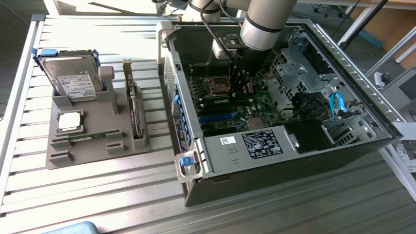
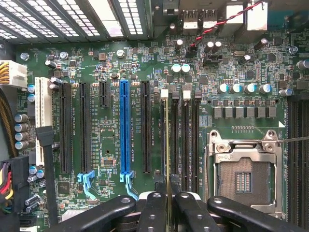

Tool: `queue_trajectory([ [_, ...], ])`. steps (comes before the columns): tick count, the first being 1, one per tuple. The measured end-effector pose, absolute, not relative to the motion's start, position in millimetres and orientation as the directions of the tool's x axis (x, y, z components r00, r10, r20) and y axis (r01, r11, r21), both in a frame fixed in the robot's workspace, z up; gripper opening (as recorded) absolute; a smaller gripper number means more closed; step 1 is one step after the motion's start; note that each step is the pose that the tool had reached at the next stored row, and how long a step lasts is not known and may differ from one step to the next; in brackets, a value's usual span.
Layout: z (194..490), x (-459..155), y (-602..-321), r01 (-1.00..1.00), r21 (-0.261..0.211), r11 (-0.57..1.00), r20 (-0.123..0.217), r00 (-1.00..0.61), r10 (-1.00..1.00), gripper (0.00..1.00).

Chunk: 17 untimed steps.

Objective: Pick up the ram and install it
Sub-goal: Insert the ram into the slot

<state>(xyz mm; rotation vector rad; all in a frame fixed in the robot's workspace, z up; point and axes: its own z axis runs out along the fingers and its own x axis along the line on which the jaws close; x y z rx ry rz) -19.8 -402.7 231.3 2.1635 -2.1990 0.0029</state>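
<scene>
Exterior view: we log the gripper (image 1: 238,87) inside the open computer case (image 1: 293,168), over the motherboard (image 1: 260,105) beside the processor socket (image 1: 217,85). Well apart, on the exterior view's left, a grey holder (image 1: 62,160) carries a hard drive (image 1: 71,80), a processor chip (image 1: 69,122) and an expansion card (image 1: 132,105). Wrist view: we log the fingers (image 2: 152,210) pinching the ram (image 2: 167,145), which is edge-on above the memory slots (image 2: 185,140), between a black expansion slot (image 2: 146,128) and the socket.

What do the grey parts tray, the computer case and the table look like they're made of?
The parts tray looks like matte grey plastic, perhaps printed: dull, blocky, no glare. The computer case looks like bare sheet metal: thin folded walls, punched vents. The table looks like ribbed aluminium, though only its pale, shiny slats suggest that.
</scene>
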Motion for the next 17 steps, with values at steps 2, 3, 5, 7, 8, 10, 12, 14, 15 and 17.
queue_trajectory([
  [2,231.3,-19.8,-402.7,-0.999,0.038,0.017,0.042,-0.015,-0.999,0.14],
  [3,231.3,-19.8,-402.7,-0.999,0.038,0.017,0.042,-0.015,-0.999,0.14],
  [5,231.1,-19.8,-402.6,-0.999,0.038,0.017,0.042,-0.016,-0.999,0.14],
  [7,230.7,-19.8,-402.7,-0.999,0.038,0.018,0.042,-0.017,-0.999,0.14],
  [8,230.6,-19.8,-402.7,-0.999,0.038,0.019,0.042,-0.017,-0.999,0.14],
  [10,230.1,-19.8,-402.7,-0.999,0.038,0.020,0.042,-0.018,-0.999,0.14],
  [12,229.8,-19.8,-402.7,-0.999,0.038,0.020,0.042,-0.019,-0.999,0.14],
  [14,229.6,-19.5,-402.7,-0.999,0.039,0.020,0.042,-0.019,-0.999,0.14],
  [15,229.6,-19.0,-402.7,-0.999,0.039,0.020,0.042,-0.019,-0.999,0.14],
  [17,229.5,-18.8,-402.7,-0.999,0.038,0.021,0.042,-0.019,-0.999,0.14],
])
